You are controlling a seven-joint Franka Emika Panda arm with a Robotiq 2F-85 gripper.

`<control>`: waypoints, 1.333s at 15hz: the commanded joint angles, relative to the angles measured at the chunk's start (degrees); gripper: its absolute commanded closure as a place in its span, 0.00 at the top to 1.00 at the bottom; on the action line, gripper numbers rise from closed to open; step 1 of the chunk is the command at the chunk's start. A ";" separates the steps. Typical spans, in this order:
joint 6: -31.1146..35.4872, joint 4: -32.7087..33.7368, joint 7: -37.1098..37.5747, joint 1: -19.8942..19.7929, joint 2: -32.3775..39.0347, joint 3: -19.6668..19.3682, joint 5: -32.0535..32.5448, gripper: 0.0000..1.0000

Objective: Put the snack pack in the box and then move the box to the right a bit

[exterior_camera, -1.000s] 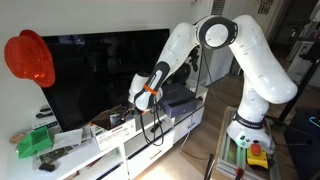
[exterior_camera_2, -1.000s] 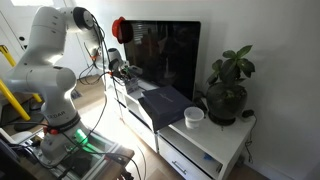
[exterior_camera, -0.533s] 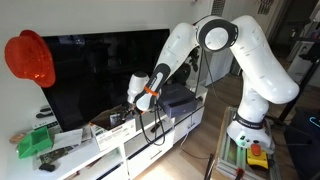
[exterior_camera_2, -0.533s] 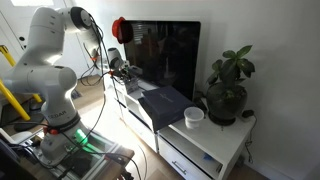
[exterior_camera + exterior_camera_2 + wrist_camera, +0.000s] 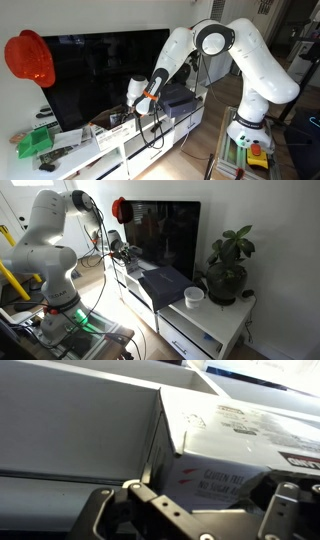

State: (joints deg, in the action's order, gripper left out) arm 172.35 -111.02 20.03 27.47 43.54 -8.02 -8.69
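The gripper is hovering with its jaws spread wide, gripping nothing. The box is sitting just ahead, between its fingers, on the white cabinet.

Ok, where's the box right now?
In an exterior view the box sits on the low white TV stand before the television, just below the gripper, with the green object toward the picture's left.
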 commanded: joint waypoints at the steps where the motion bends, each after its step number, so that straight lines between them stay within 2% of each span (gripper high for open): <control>1: 0.10 1.13 3.68 1.79 0.83 -2.74 1.12 0.56; 6: -0.29 -0.65 5.68 3.22 -0.32 -6.31 1.15 0.24; 9: 0.22 -1.55 6.59 3.53 -0.52 -7.54 0.76 0.15; 11: -0.12 -2.24 7.93 4.34 -0.76 -9.12 0.57 0.04; 12: -0.26 -2.81 8.90 5.16 -0.96 -10.24 0.60 0.02; 13: -0.21 -3.26 9.89 6.21 -1.05 -11.49 0.71 0.05; 20: -0.93 -6.31 15.85 15.55 -1.83 -20.22 0.82 0.03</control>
State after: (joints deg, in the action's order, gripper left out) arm 171.83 -115.63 31.72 38.63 43.74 -23.95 -8.68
